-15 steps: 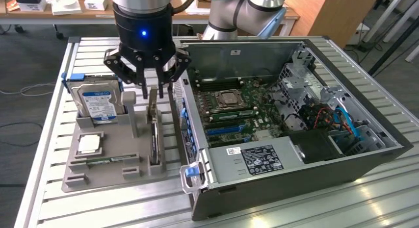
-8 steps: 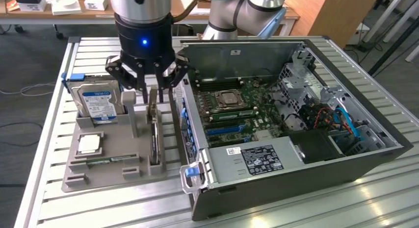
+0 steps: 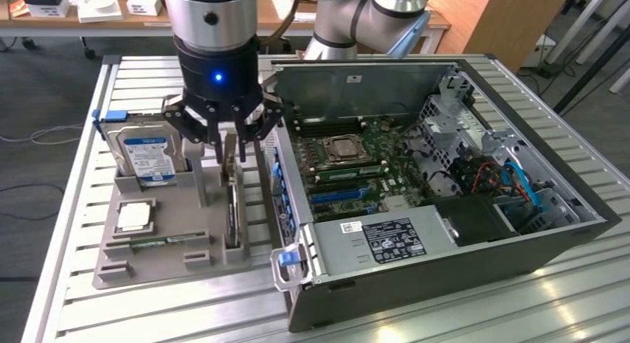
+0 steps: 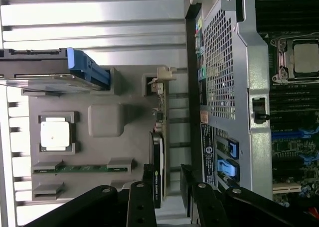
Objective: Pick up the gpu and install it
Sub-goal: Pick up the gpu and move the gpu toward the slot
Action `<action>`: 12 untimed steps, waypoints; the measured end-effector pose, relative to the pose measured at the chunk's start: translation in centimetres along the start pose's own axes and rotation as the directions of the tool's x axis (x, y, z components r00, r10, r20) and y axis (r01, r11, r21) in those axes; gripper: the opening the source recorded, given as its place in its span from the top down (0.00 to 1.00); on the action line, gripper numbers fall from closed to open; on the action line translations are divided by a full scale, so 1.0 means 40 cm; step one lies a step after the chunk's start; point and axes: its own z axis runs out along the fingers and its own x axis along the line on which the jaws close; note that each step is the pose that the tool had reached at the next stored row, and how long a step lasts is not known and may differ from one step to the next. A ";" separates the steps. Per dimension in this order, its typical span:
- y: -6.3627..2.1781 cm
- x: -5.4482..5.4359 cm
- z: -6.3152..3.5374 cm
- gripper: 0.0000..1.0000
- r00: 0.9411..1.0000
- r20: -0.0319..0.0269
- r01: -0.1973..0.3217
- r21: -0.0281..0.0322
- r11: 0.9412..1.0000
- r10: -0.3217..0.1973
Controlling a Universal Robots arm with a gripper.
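The surface (image 3: 69, 232) is ribbed bare metal with a dull brushed sheen. Beside the computer case (image 3: 462, 273), the holder tray (image 3: 158, 273) is smooth, matt grey plastic. The gpu (image 3: 233, 210) standing in it has a dark, faintly glossy face. The hard drive (image 3: 147, 155), farther from the case, is silvery metal under a glossy label. The case is dark and matt outside, bare grey sheet metal inside, partly perforated. The end effector (image 3: 232, 147) has matt black links.

I read the gpu (image 3: 232, 210) as black, the hard drive (image 3: 147, 153) silver with a blue-white label, the memory stick (image 4: 82, 168) green, the fixture tray (image 3: 147, 273) grey.
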 end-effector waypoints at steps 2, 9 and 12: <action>0.000 0.000 0.009 0.64 1.000 0.000 0.000 0.000 1.000 0.000; -0.002 0.002 0.039 0.64 1.000 0.000 0.000 0.000 1.000 0.000; -0.002 0.002 0.039 0.64 1.000 0.000 0.000 0.000 1.000 0.000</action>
